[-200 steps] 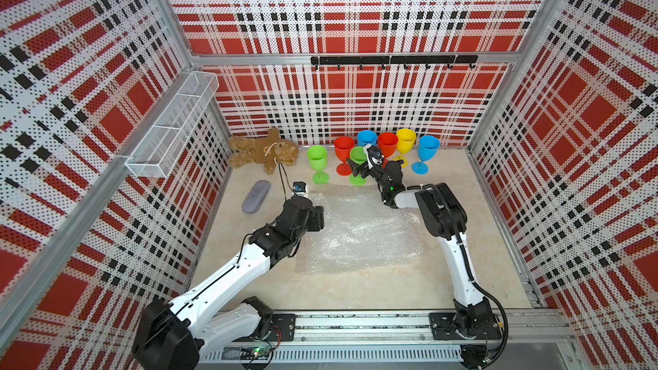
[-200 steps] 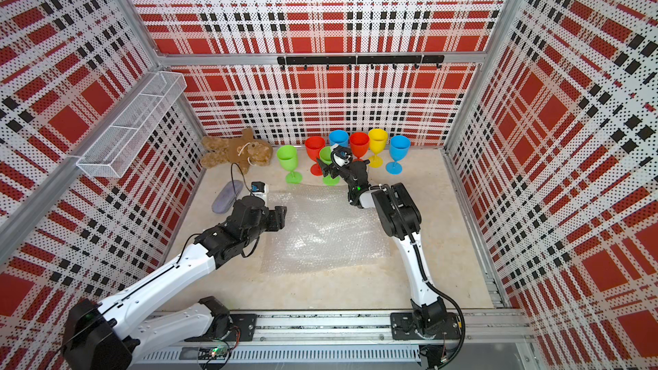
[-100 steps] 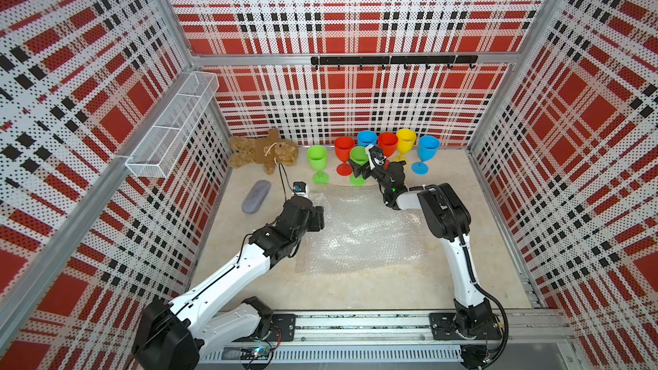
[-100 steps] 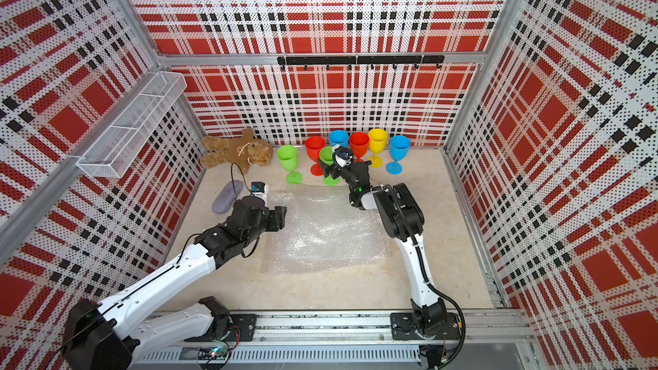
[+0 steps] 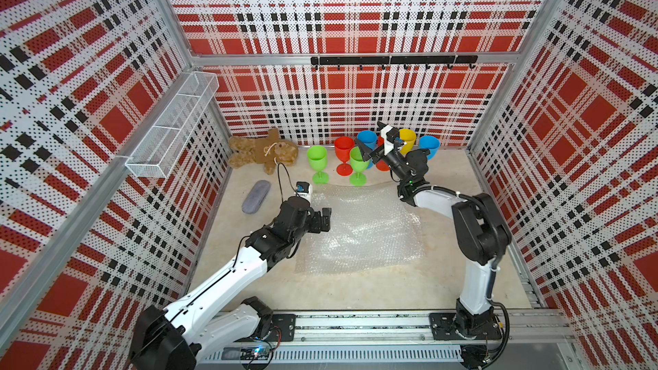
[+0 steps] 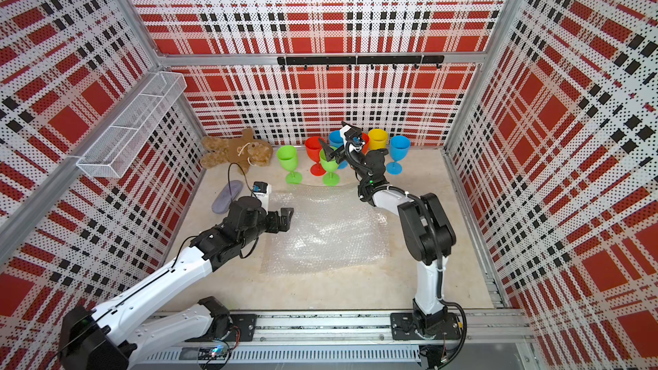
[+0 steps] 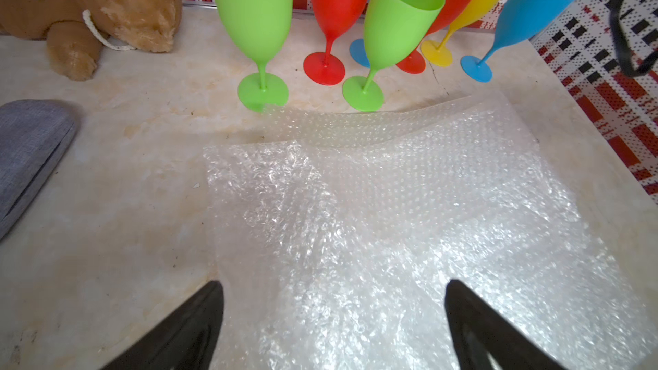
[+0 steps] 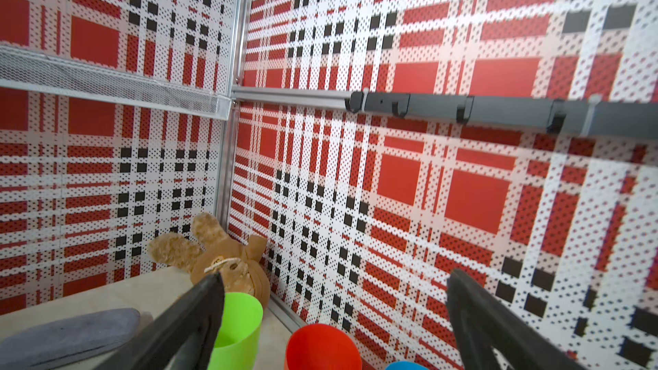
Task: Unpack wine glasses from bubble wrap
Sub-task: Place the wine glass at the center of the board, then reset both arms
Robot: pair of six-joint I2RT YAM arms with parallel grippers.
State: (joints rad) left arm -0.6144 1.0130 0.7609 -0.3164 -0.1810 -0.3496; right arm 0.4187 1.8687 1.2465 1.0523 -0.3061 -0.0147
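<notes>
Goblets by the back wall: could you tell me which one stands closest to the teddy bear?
The green goblet at the row's end, next to the teddy bear; the other green goblet stands further along, beyond it.

The space is being enclosed on three sides by perforated walls (image 5: 356, 12) printed in red, white and black plaid, framed by aluminium posts (image 5: 167, 12). A white wire basket (image 5: 171, 129) is being carried on the left wall, a black hook rail (image 5: 391, 61) on the back wall. The beige marbled floor (image 5: 356, 290) is being lit brightly and evenly.
</notes>
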